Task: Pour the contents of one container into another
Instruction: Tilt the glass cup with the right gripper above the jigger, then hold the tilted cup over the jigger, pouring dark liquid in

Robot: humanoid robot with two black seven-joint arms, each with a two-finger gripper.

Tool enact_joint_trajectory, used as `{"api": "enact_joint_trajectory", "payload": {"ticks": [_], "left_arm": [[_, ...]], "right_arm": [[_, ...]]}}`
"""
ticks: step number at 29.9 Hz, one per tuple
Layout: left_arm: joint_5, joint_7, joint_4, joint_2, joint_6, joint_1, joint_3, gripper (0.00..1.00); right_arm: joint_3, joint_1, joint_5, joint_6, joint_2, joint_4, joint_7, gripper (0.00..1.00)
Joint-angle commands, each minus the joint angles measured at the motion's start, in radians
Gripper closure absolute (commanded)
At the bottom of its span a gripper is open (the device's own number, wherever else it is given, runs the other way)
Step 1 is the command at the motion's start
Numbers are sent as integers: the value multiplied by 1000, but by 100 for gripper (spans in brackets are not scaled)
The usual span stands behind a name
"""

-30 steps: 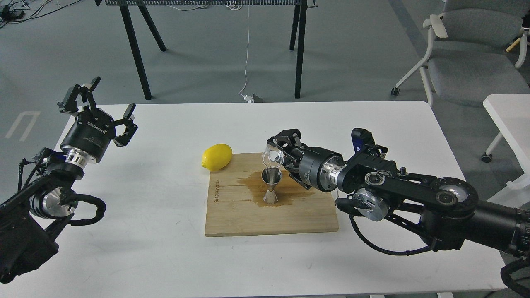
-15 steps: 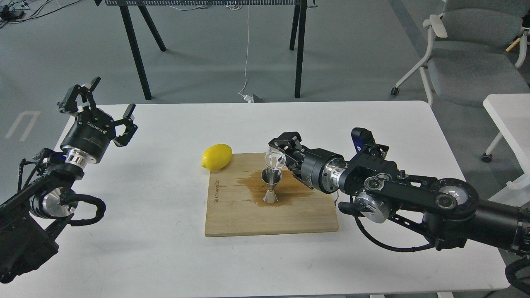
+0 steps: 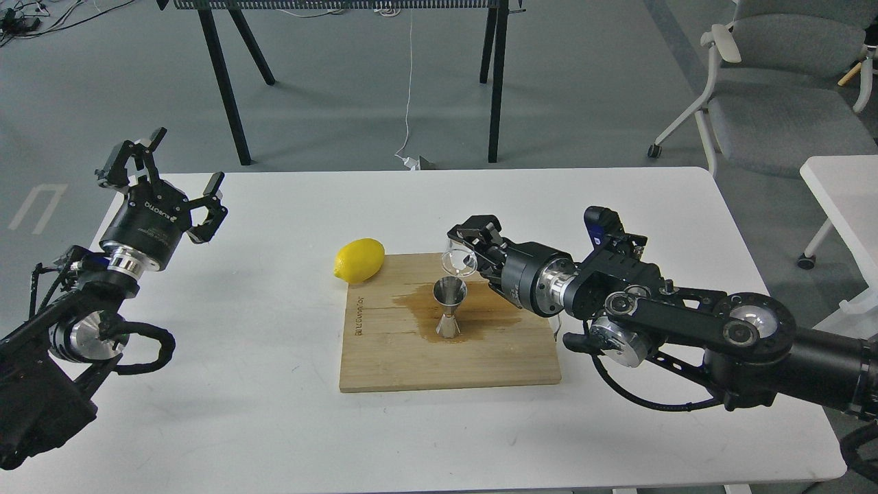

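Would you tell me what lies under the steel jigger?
The jigger stands upright on the wooden board, within a brown wet stain. The wood directly beneath its base is hidden.

The jigger (image 3: pixel 450 307) is polished, mirror-bright steel, and the cup (image 3: pixel 458 259) is clear, glossy glass. The cutting board (image 3: pixel 411 363) is pale matt wood with a darker wet-looking stain, on a smooth white table (image 3: pixel 274 425). The lemon (image 3: pixel 359 260) has yellow, slightly dimpled skin.
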Motion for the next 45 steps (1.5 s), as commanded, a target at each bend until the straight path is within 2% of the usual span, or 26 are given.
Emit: {"api": "enact_joint_trajectory", "payload": {"ticks": [1, 45], "left_arm": [[0, 0, 3, 0, 0, 1, -1, 2], [0, 0, 15, 0, 0, 3, -1, 2]], "right_arm": [[-13, 6, -1, 0, 2, 0, 1, 55], [-59, 37, -78, 2, 24, -8, 15, 55]]}}
